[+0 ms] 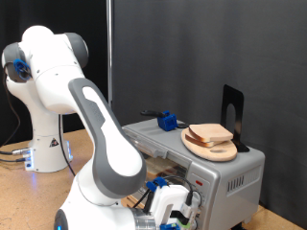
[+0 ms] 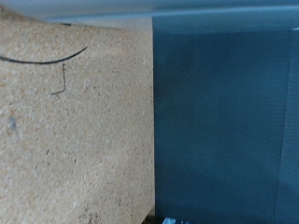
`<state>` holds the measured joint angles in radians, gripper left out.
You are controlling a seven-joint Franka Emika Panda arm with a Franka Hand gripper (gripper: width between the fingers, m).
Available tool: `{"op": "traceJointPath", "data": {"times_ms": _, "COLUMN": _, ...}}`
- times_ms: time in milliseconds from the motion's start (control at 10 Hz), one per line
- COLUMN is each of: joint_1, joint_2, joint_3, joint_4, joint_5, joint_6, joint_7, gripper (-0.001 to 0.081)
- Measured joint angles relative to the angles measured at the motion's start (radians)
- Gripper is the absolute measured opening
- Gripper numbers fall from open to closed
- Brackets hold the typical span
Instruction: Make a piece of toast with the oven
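Toast first: the piece of toast [image 1: 213, 134] sits up on the round wooden plate [image 1: 208, 148], which rests on the roof of the oven [image 1: 226, 172] at the exterior view's right. Bread looks stacked there, two slices, one lying a little off the other. A small blue object [image 1: 169, 121] stands on the oven top just beside the plate, and a black bracket [image 1: 233, 117] rises behind it.

Down low goes the gripper [image 1: 178, 217], at the exterior view's bottom, in front of the oven's face and well below the plate. Nothing shows between its fingers, and whether they are spread or clenched cannot be told from here. The wrist view offers no fingertips either: only the sandy table [image 2: 75, 131] and a dark teal sheet [image 2: 224, 121] lying edge to edge, with a thin black wire [image 2: 51, 58] curling across the table.

Judging by that low position, the work looks to be at the oven's front, not at the bread. Doing this well means squaring up to the door and keeping clear of the knobs, so nothing on top gets jolted.
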<state>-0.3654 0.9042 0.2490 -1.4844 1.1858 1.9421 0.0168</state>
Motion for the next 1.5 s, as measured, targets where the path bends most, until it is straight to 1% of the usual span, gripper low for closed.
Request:
{"op": "traceJointPath", "data": {"times_ms": 700, "joint_1": -0.003, "joint_2": -0.039, "joint_3": 0.000, "joint_4": -0.082, "joint_5": -0.001, "joint_6": 0.012, "joint_7": -0.032, "gripper": 0.0808}}
{"op": "traceJointPath", "data": {"times_ms": 1100, "joint_1": -0.002, "joint_2": -0.046, "joint_3": 0.006, "joint_4": -0.089, "joint_5": 0.030, "joint_6": 0.029, "joint_7": -0.037, "gripper": 0.0808}}
{"op": "traceJointPath", "data": {"times_ms": 1200, "joint_1": -0.001, "joint_2": -0.046, "joint_3": 0.010, "joint_4": -0.089, "joint_5": 0.034, "joint_6": 0.036, "joint_7": -0.037, "gripper": 0.0694}}
{"op": "traceJointPath", "data": {"times_ms": 1300, "joint_1": 0.003, "joint_2": -0.046, "joint_3": 0.014, "joint_4": -0.089, "joint_5": 0.036, "joint_6": 0.047, "joint_7": -0.034, "gripper": 0.0512}}
{"op": "traceJointPath", "data": {"times_ms": 1400, "joint_1": 0.008, "joint_2": -0.046, "joint_3": 0.018, "joint_4": -0.089, "joint_5": 0.037, "joint_6": 0.063, "joint_7": -0.024, "gripper": 0.0512}}
{"op": "traceJointPath", "data": {"times_ms": 1500, "joint_1": 0.011, "joint_2": -0.046, "joint_3": 0.019, "joint_4": -0.089, "joint_5": 0.037, "joint_6": 0.075, "joint_7": -0.011, "gripper": 0.0363}}
